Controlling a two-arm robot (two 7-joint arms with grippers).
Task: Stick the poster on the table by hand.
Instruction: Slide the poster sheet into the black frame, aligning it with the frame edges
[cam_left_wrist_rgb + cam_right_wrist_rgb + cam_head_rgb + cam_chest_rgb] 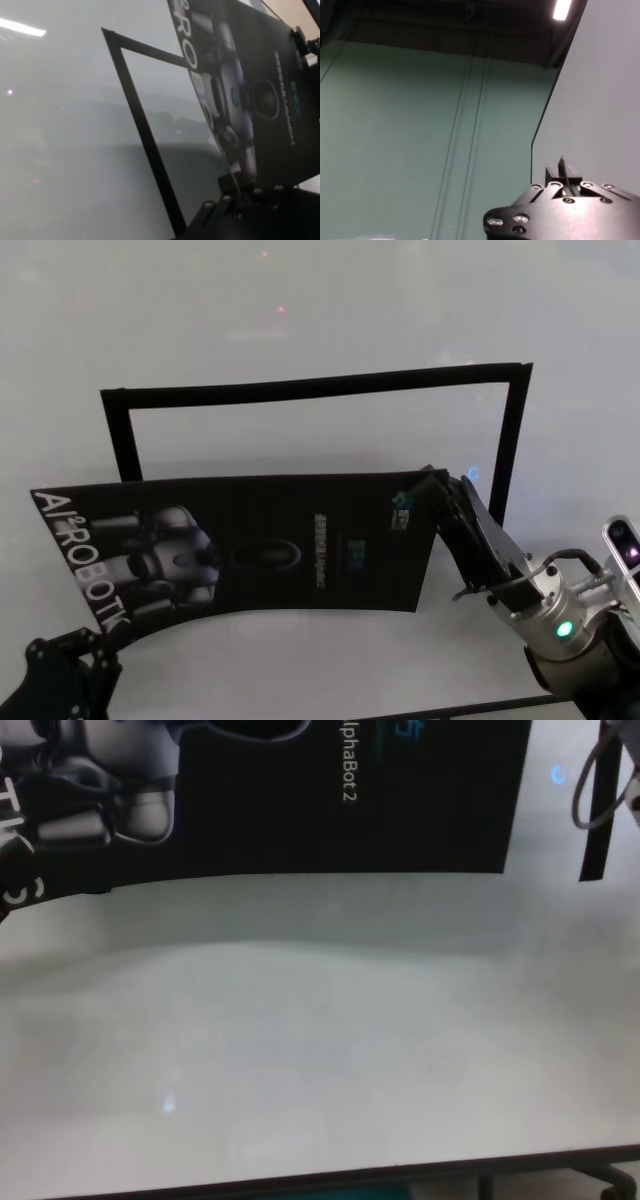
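The poster (260, 540), a black glossy sheet with a grey robot and white lettering, hangs curved just above the white table (300, 300). My left gripper (100, 640) is shut on its near left corner. In the left wrist view the left gripper (235, 187) pinches the poster's edge (260, 100). My right gripper (432, 477) is shut on the far right corner. In the right wrist view the right gripper (563, 175) clamps the thin sheet edge, with the poster (600, 100) rising beside it. The chest view shows the poster's lower part (300, 800) over the table (300, 1050).
Narrow black strips (300, 387) form a rectangular outline on the table behind the poster, with a right strip (512, 440) and a left strip (145, 135). The table's near edge (400, 1172) runs across the bottom of the chest view.
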